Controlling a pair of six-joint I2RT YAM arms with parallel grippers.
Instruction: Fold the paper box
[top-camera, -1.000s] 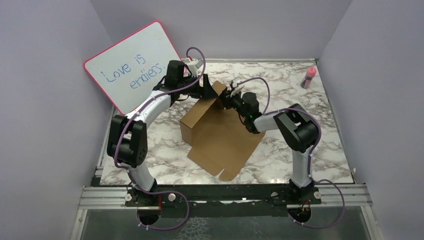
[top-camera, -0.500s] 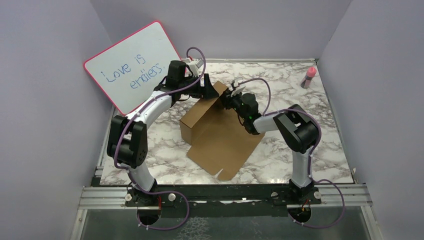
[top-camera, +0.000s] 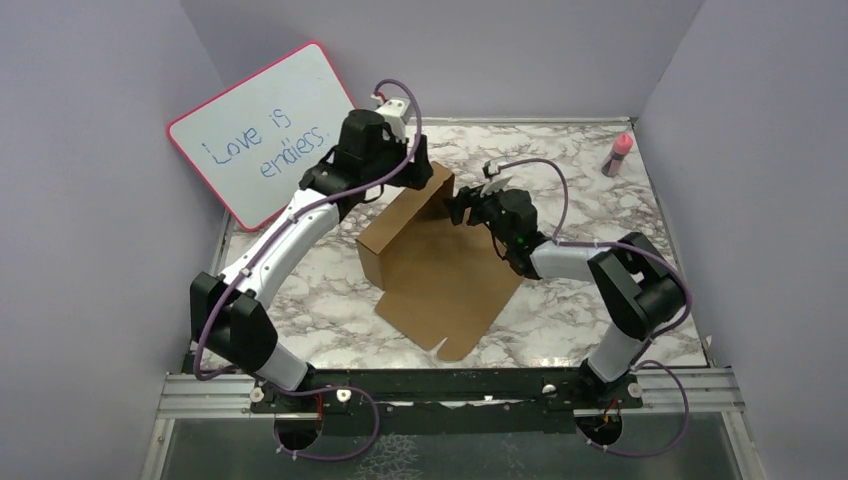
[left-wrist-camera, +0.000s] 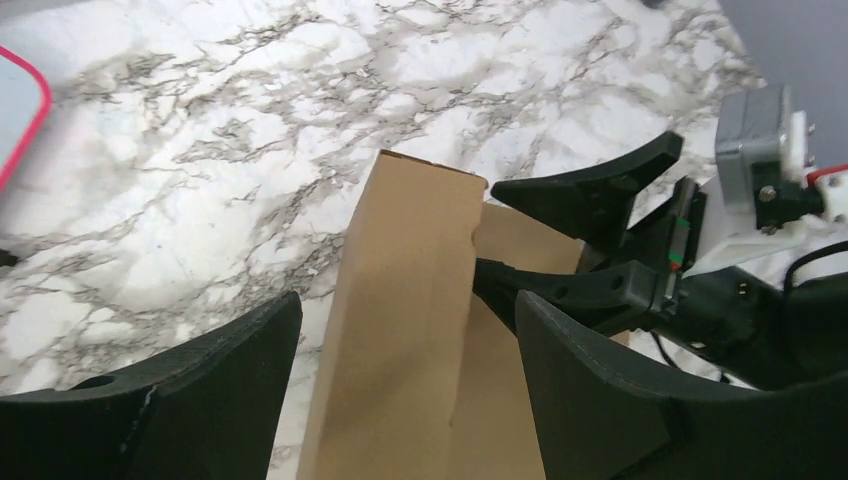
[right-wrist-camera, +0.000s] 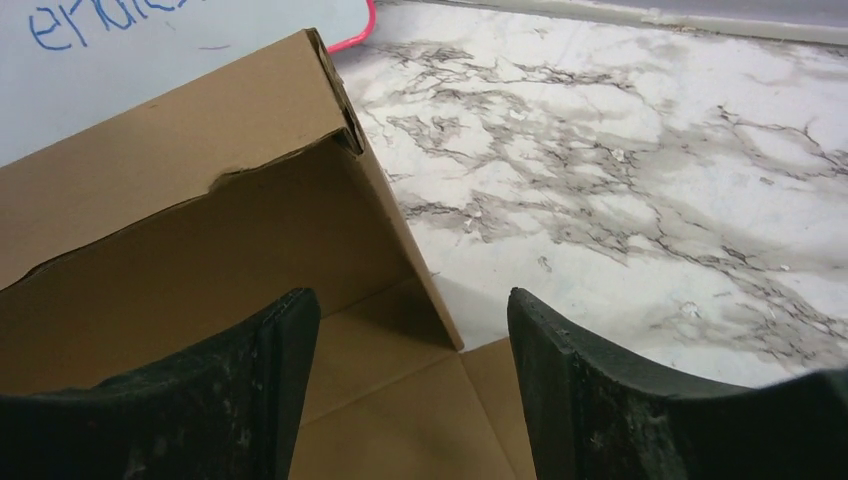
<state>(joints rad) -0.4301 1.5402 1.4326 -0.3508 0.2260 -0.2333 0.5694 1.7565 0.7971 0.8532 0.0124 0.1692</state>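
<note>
Box: mid-table, base sheet flat, one long wall raised along its left edge, of the other flaps only the end ones up, so the fold looks early. Left pincer spread, clear above the wall's top edge; right pincer spread beside the wall's far corner, gripping nothing. Next move probably calls for turning in another flap; bare table lies right and near, with the whiteboard close behind the left arm.

Robot lab cell, lilac walls, marble tabletop, alu rail
</note>
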